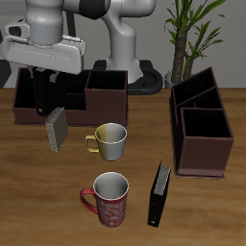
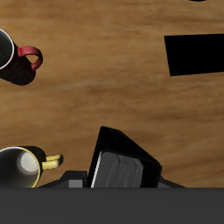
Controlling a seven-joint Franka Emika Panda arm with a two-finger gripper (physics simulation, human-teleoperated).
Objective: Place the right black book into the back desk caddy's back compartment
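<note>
So the claw (image 1: 43, 109) hangs low in front of the back desk caddy (image 1: 106, 102), right over the left black book (image 1: 56, 129). That book sits tilted, just before the caddy's front wall and not in any compartment. Honestly can't tell if the fingers are clamped on it or apart, since the wrist cam only shows the book (image 2: 122, 164) up close. Next come the yellow mug (image 1: 110, 141), the red mug (image 1: 110, 199), the other black book (image 1: 159, 192) and the second caddy (image 1: 200, 154)
</note>
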